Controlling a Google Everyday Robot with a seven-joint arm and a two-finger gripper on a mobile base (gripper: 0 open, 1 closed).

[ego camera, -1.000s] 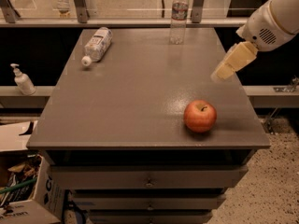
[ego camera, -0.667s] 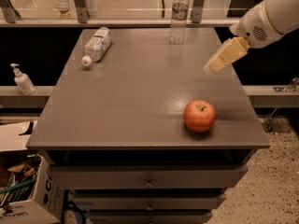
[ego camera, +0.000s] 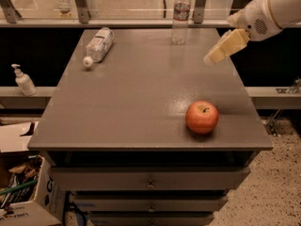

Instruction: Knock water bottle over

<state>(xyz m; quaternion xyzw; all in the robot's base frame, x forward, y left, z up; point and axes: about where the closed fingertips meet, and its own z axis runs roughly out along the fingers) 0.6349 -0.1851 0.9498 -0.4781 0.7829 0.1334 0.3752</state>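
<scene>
The apple (ego camera: 202,117) sits near the front right of the bench (ego camera: 131,102), well apart from the work. The claw (ego camera: 214,55) hovers above the right edge, farther back; whether it is spread or pressed together cannot be told. The water bottle (ego camera: 180,17) stands upright, long axis vertical, near the far edge, left of and beyond the claw. Nothing stands between them, so a leftward sweep appears unobstructed.
</scene>
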